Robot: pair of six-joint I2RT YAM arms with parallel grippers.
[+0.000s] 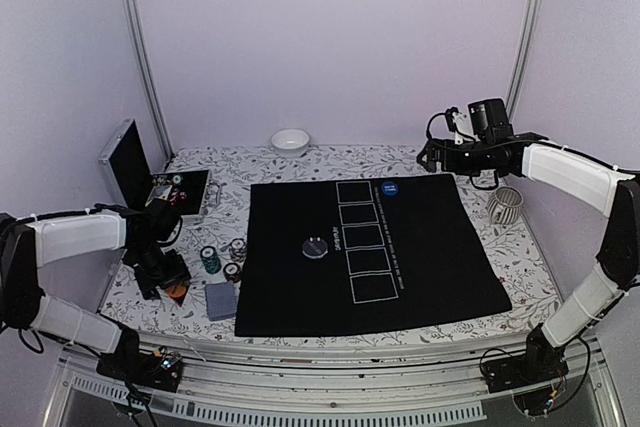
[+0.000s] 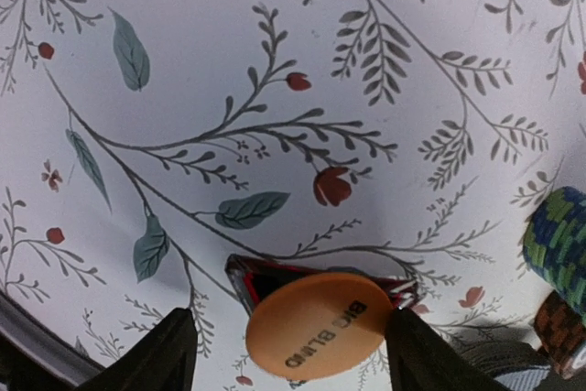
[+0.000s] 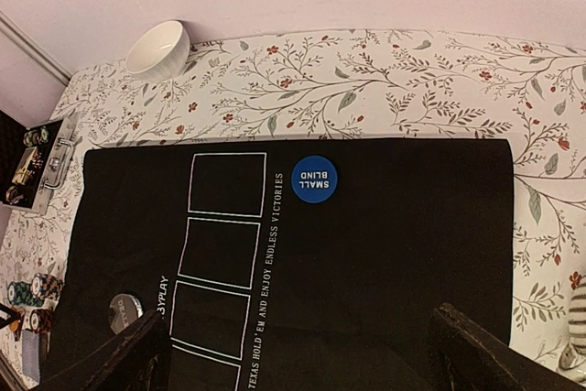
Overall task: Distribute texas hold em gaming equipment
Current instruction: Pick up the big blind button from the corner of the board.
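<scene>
An orange disc (image 2: 320, 322) marked BIG BLIND lies tilted on a black-red triangle marker (image 2: 240, 274) on the flowered cloth. My left gripper (image 2: 291, 327) stands open around the disc. Its right finger (image 2: 430, 354) touches the disc's edge and its left finger (image 2: 165, 354) stands apart. From above, the left gripper (image 1: 165, 272) is left of the black mat (image 1: 420, 267). A green chip stack (image 1: 209, 259), red-white chips (image 1: 232, 272) and a card deck (image 1: 220, 300) lie beside it. A blue SMALL BLIND disc (image 3: 314, 179) and a silver-grey disc (image 1: 316, 247) lie on the mat. My right gripper (image 3: 302, 363) hangs open high over the mat's far right.
An open silver case (image 1: 130, 162) stands at the back left with chips inside. A white bowl (image 1: 290, 141) sits at the back centre and a striped mug (image 1: 505, 205) to the right of the mat. The green chip stack (image 2: 558, 235) stands close to the right of my left fingers.
</scene>
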